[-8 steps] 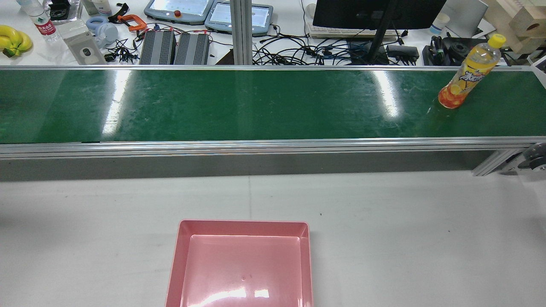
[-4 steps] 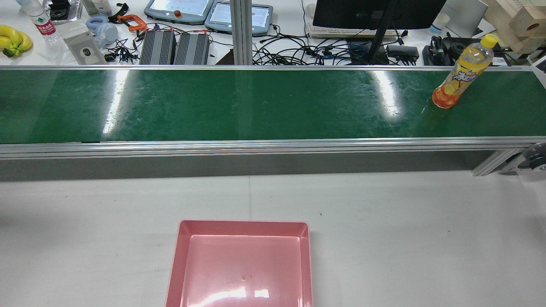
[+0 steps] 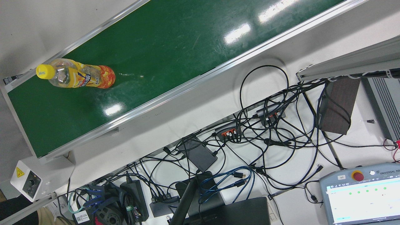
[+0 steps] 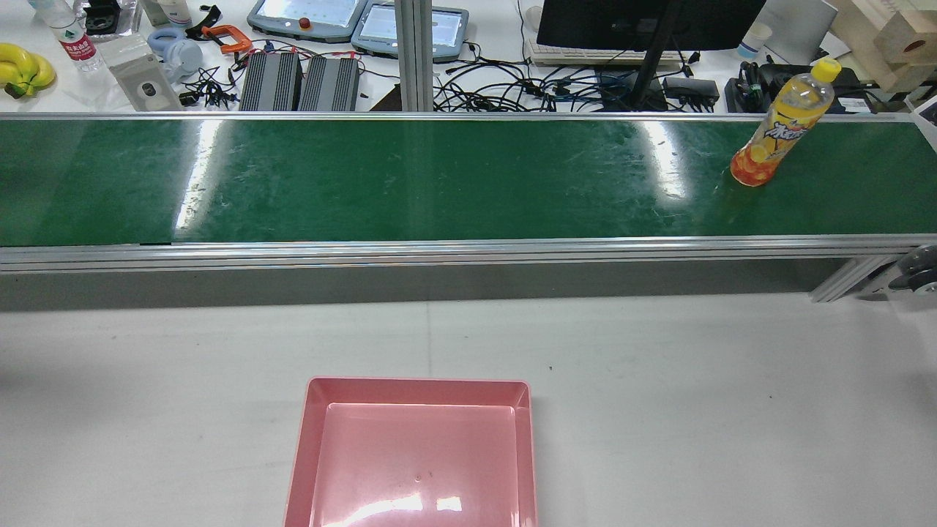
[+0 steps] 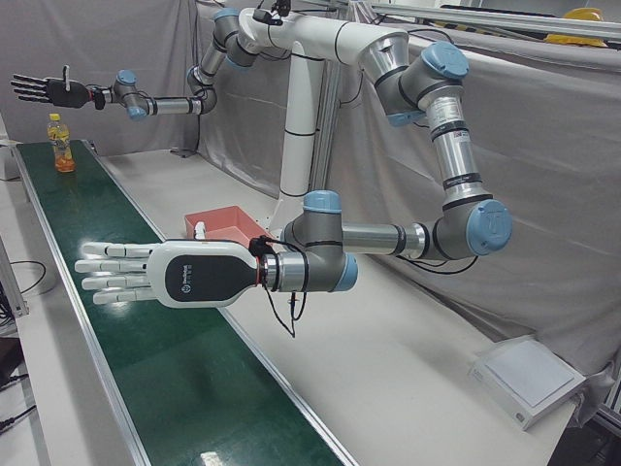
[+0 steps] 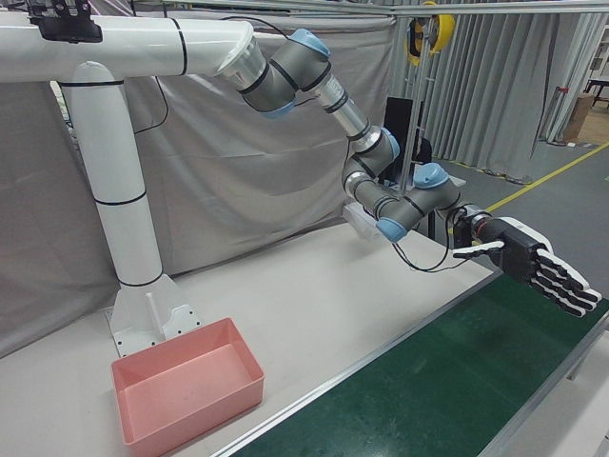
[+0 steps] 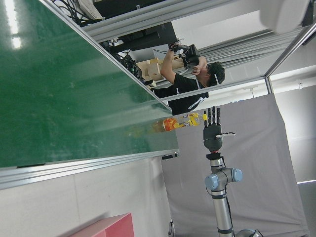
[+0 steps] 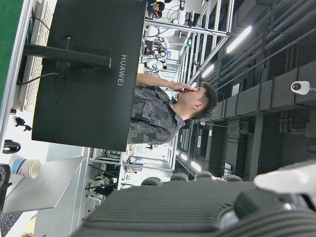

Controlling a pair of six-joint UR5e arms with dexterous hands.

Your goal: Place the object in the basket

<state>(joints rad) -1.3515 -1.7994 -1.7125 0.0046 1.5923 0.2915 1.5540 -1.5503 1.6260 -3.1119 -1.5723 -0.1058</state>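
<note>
An orange drink bottle with a yellow cap stands upright on the green conveyor belt, near its right end in the rear view. It also shows as the bottle. The pink basket sits empty on the white table. My right hand, black, hovers open above the belt just past the bottle, apart from it. My left hand, white, is held flat and open over the belt farther along.
Beyond the belt a desk holds tangled cables, a monitor, teach pendants and bananas. A person stands past the belt's end, and another person behind the monitor. Aluminium rails edge the belt.
The bottle has travelled leftwards along the belt in the rear view. The basket has stayed where it was.
</note>
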